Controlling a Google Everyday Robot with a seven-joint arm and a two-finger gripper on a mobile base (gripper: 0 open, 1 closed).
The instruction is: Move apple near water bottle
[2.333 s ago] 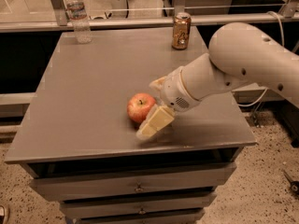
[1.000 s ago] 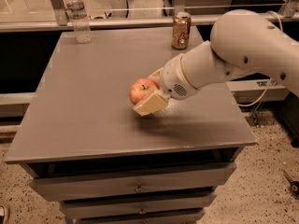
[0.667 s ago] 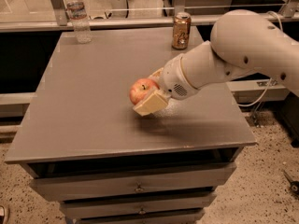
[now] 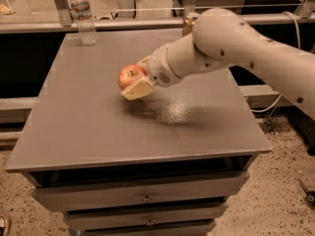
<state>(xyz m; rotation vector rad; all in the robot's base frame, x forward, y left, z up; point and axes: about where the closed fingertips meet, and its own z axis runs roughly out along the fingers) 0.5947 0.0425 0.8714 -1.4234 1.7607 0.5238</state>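
- The tabletop (image 4: 98, 127) is carrying the water bottle (image 4: 82, 16) at its far left corner.
- The apple (image 4: 130, 76) is hanging above the middle, well apart from the water bottle.
- The pincer (image 4: 137, 78) is pinching the apple; the carrying step seems to be running, and the next move is asking for travel far-left, then lowering.

Gripper (image 4: 138, 77) over middle of grey table (image 4: 88, 136), clamped around apple (image 4: 128, 75). Apple red with yellowish patch, held between beige fingers (image 4: 139, 89), one at lower front, other behind. Apple seems raised a little above tabletop, with shadow under it, but contact is hard to judge. White arm (image 4: 226, 38) comes in from right side. Water bottle (image 4: 82, 16) upright at far left corner of table, well apart from apple. Can (image 4: 188, 24) at far edge, mostly hidden behind arm. Drawers (image 4: 142, 196) under tabletop.
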